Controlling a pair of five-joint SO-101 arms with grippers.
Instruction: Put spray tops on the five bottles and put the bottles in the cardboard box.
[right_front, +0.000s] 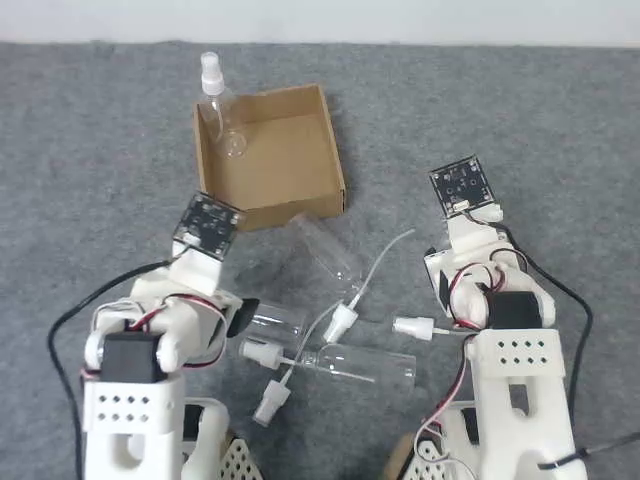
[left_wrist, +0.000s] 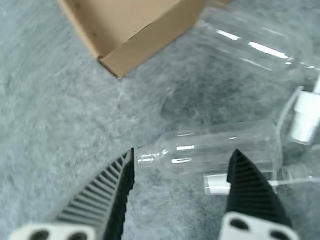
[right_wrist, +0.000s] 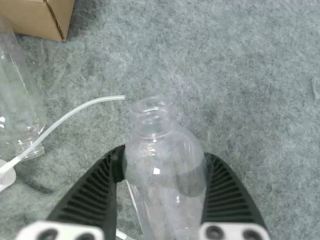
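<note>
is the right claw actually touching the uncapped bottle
Touching. The right wrist view shows the right claw closed against both sides of the uncapped bottle, with no gap.

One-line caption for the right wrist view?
Right gripper holds an uncapped clear bottle over the grey mat; a spray top's dip tube lies nearby.

Cardboard box (right_front: 290, 208): brown, open-topped. Capped bottle (right_front: 222, 110): clear, carries a white spray top, leans in the box's far left corner. Bare bottle (right_front: 330, 250): lies on its side just off the box's near right corner. Second bare bottle (right_front: 278, 320) and third bare bottle (right_front: 370, 365): lie flat nearer the arms. Held bottle (right_wrist: 160, 170): open-necked, sits clamped in the right end effector (right_wrist: 164, 156). Long-tubed spray top (right_front: 341, 322), middle spray top (right_front: 259, 352), nearest spray top (right_front: 272, 402) and right-hand spray top (right_front: 413, 327): lie loose among them.
</note>
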